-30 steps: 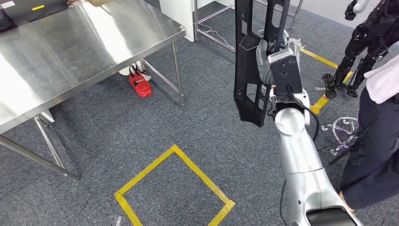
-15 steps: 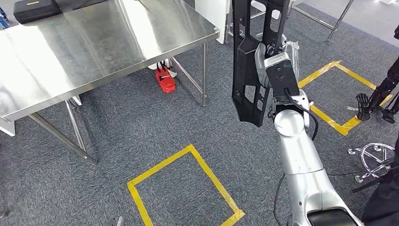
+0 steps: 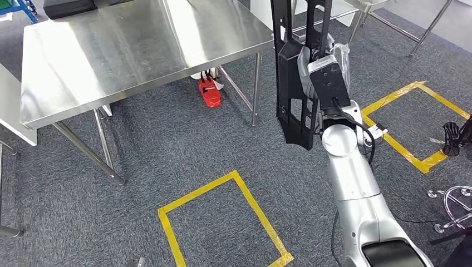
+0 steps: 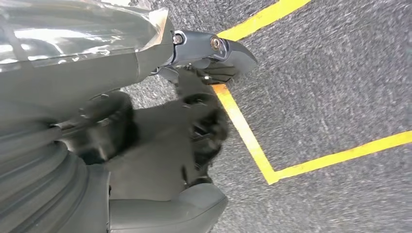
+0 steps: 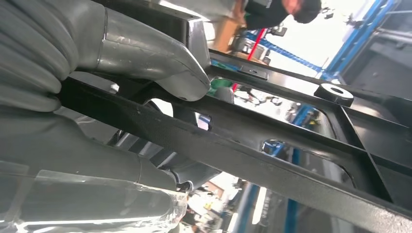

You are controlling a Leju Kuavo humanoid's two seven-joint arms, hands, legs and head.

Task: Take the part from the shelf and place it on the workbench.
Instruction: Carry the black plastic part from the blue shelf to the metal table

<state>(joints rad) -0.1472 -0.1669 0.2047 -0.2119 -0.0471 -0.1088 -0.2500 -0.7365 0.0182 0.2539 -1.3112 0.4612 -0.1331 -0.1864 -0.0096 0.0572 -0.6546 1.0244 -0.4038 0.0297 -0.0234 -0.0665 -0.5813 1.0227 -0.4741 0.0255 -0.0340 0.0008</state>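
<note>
Head view: right hand (image 3: 316, 67) grips part (image 3: 295, 83).

No readable text, label or number anywhere I look. Part (image 3: 298, 83) in my right hand (image 3: 320, 67) unmarked; workbench (image 3: 139, 50) bare steel, unlettered.

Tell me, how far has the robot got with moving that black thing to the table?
The pickup looks done: the right robot hand grips the long black slotted frame part, held upright in the air. In hand is the carrying, with the shiny steel workbench ahead and to the left across grey carpet. Left to do: reaching the bench and setting the part down.
</note>
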